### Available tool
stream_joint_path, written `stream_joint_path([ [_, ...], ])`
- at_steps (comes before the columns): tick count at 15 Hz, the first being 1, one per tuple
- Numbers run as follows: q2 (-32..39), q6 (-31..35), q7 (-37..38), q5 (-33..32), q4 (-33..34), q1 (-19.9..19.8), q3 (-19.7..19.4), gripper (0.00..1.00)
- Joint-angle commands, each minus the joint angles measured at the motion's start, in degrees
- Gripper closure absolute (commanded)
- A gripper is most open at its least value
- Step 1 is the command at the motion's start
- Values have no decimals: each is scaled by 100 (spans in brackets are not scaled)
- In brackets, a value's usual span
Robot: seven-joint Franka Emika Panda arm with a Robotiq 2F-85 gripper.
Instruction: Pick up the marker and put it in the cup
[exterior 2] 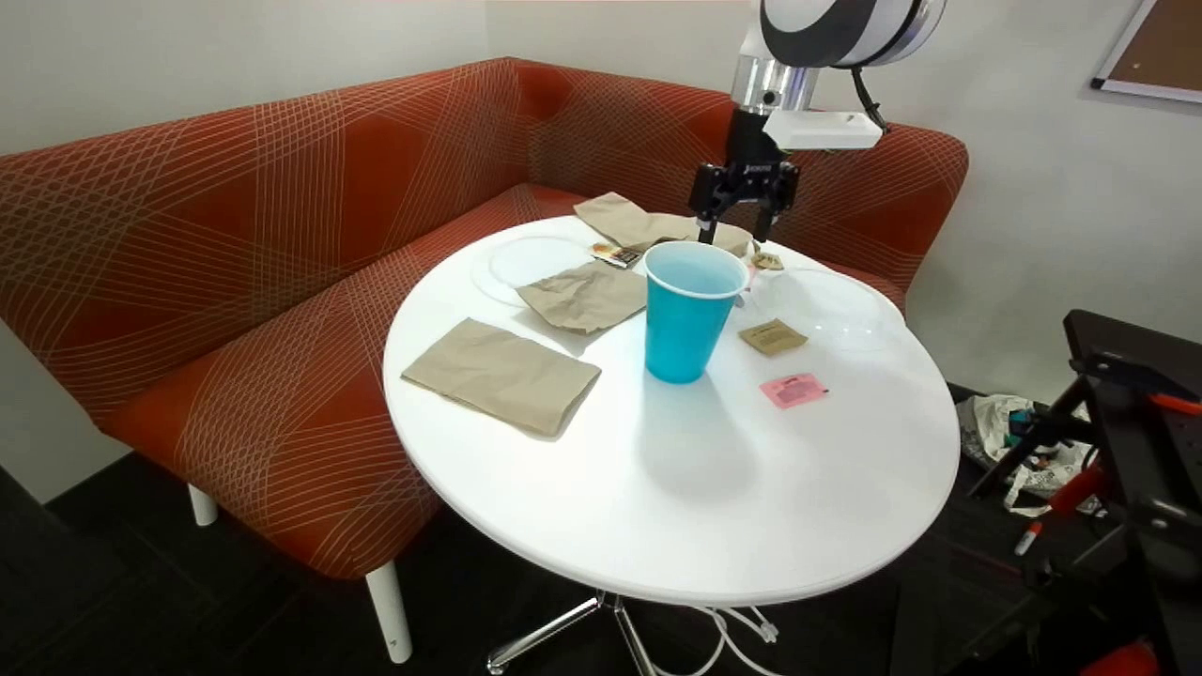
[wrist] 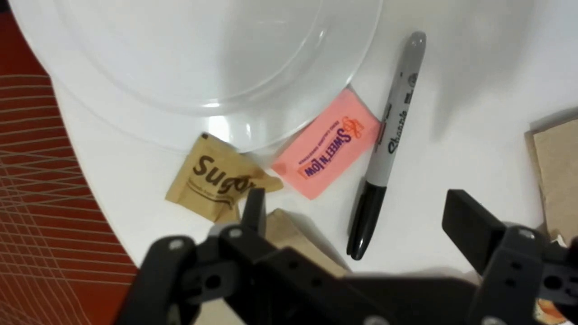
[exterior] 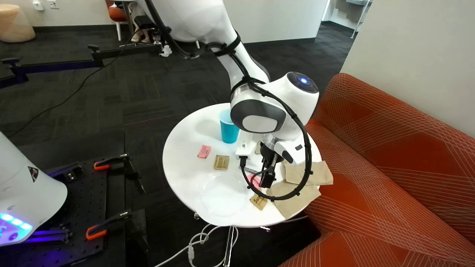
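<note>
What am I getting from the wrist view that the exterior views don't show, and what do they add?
Only the wrist view: the marker uncovered end to end, with "Sharpie" readable on it. Only the exterior views: the turquoise cup, upright, and the arm. Shared: the hand, a clear plate, a sugar packet and the orange-red couch.

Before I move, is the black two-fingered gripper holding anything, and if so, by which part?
Nothing is held: the gripper is open, and the slim grey black-capped marker lies on the round white table.
</note>
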Motion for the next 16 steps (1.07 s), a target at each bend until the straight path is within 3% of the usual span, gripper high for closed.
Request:
stream_joint_path([
  [1, 330, -83, 204, -31, 456, -83, 122, 0],
  [11, 686, -189, 311, -83, 923, -27, 172, 0],
  [12, 709, -179, 339, -110, 942, -3, 146, 20],
  [16, 748, -165, 337, -116, 991, -8, 145, 49],
])
